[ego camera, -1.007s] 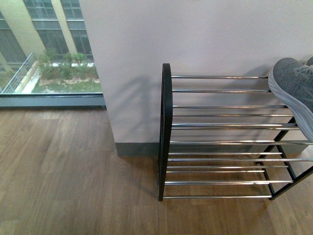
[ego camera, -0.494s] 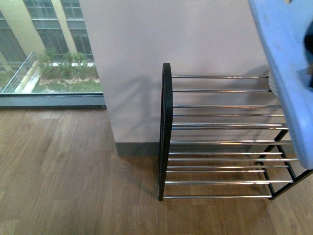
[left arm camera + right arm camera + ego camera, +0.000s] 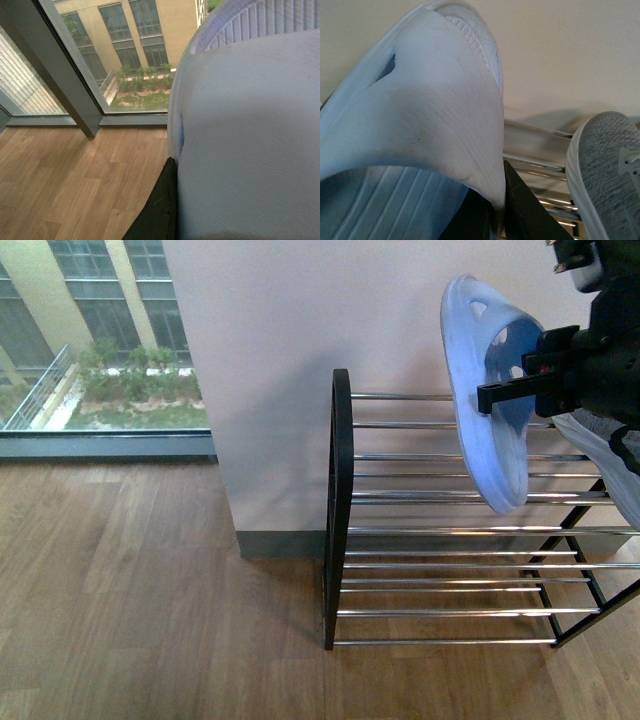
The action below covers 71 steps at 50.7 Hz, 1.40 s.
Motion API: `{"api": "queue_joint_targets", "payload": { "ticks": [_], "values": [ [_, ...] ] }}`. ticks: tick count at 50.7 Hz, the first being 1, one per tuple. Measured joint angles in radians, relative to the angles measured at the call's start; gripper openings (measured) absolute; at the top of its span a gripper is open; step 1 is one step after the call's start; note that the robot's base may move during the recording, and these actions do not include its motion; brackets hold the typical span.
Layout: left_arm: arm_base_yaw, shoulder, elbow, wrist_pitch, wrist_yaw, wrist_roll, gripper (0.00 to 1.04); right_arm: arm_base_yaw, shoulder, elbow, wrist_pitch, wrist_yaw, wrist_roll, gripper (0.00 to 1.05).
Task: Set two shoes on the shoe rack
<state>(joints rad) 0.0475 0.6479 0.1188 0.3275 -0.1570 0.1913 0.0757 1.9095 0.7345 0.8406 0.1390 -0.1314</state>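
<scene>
In the front view a blue slipper (image 3: 488,390) hangs on edge above the top bars of the shoe rack (image 3: 340,510), sole turned to the left. My right gripper (image 3: 503,392) is shut on its strap from the right. The right wrist view shows the same slipper (image 3: 420,115) pinched between black fingers (image 3: 520,212) over the chrome bars (image 3: 540,131). My left gripper (image 3: 175,167) is shut on another blue slipper (image 3: 250,150) that fills the right half of its view; one black finger (image 3: 160,210) presses against it. The left arm is outside the front view.
A grey sneaker (image 3: 608,452) lies on the rack's top shelf at the right, also close beside the slipper (image 3: 605,165). A white wall (image 3: 300,340) stands behind the rack. Wooden floor (image 3: 130,590) stretches to the left up to a large window (image 3: 100,330).
Earlier no slipper showed in the front view. It then swept in close at the upper right, and now hangs further left over the rack with the right arm visible.
</scene>
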Motion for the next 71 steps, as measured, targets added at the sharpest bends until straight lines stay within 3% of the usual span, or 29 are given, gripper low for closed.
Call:
{"api": "queue_joint_targets", "payload": {
  "ticks": [13,22,42,51,62,71],
  "values": [
    [0.0,0.0,0.0,0.0,0.0,0.0,0.02,-0.046,0.227,0.18,0.042,0.064,-0.148,0.02],
    [0.0,0.0,0.0,0.0,0.0,0.0,0.02,-0.085,0.356,0.252,0.146,0.089,-0.322,0.02],
    [0.0,0.0,0.0,0.0,0.0,0.0,0.02,-0.129,0.453,0.33,0.163,0.11,-0.705,0.02],
    [0.0,0.0,0.0,0.0,0.0,0.0,0.02,-0.135,0.454,0.341,0.119,0.142,-0.8,0.02],
    [0.0,0.0,0.0,0.0,0.0,0.0,0.02,-0.135,0.482,0.403,0.016,0.219,-0.802,0.02],
    [0.0,0.0,0.0,0.0,0.0,0.0,0.02,-0.139,0.506,0.43,0.037,0.239,-0.823,0.02]
  ]
}}
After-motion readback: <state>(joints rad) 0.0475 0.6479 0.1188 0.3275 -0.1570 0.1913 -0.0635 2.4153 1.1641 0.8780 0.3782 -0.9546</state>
